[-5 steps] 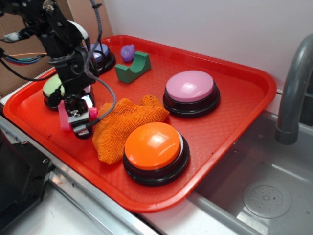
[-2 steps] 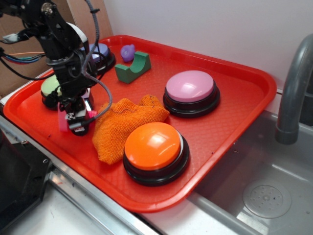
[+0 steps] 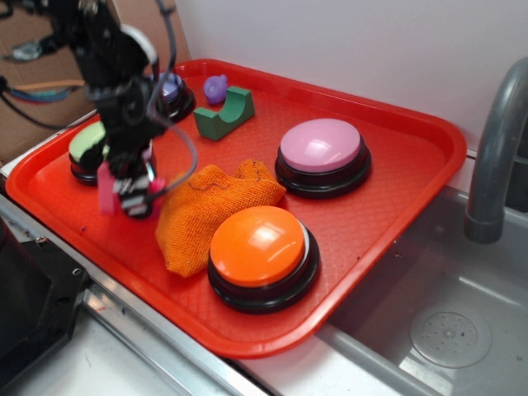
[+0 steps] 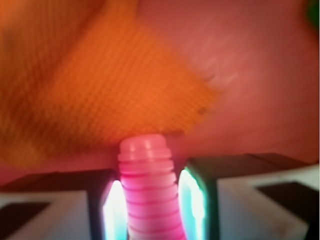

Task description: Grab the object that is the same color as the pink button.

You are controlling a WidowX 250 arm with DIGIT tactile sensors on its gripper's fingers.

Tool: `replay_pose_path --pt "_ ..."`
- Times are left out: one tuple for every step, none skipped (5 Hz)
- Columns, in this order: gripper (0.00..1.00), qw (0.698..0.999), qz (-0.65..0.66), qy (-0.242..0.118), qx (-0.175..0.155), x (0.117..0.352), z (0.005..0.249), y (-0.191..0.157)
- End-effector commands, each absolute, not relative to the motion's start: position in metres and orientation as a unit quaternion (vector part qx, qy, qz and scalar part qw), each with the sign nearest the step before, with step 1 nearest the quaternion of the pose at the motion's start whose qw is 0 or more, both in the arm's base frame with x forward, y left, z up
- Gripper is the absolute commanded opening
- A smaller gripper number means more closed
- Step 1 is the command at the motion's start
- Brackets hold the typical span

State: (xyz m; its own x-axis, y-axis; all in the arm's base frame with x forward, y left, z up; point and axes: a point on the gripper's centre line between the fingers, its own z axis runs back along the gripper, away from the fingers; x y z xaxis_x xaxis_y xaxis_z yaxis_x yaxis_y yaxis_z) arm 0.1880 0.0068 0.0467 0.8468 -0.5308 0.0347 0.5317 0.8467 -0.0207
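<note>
Now end effector (image 4: 150, 200) clamps pink bolt (image 4: 148, 190) beside orange cloth (image 3: 206, 210).

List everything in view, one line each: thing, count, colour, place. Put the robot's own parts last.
tray: 1, red, on the counter beside the sink.
pink button: 1, pale pink top on black base, right part of the tray.
orange button: 1, orange top, black base, near edge of the tray.
green button: 1, green top, left edge, partly behind the arm.
purple button: 1, blue-purple top, far left corner.
cloth: 1, orange, middle of the tray.
green block: 1, dark green, arched, far side.
purple toy: 1, purple, far edge.
faucet: 1, grey, right, over the sink.
pink bolt: 1, bright pink, ribbed, between the gripper's fingers.
gripper: 1, black, closed on the bolt, left of the cloth.
</note>
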Motion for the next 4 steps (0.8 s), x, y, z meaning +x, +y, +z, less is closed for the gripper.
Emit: replay_pose_path --pt "0.00 0.992 -0.118 -0.045 -0.026 0.228 0.134 -0.006" --pt "0.00 0.994 -0.059 -0.084 -0.028 0.242 0.167 -0.007" --pt "0.00 0.995 -0.035 -0.092 0.001 0.250 0.184 -0.011" --pt "0.00 0.997 -0.009 -0.078 0.021 0.246 0.179 -0.006"
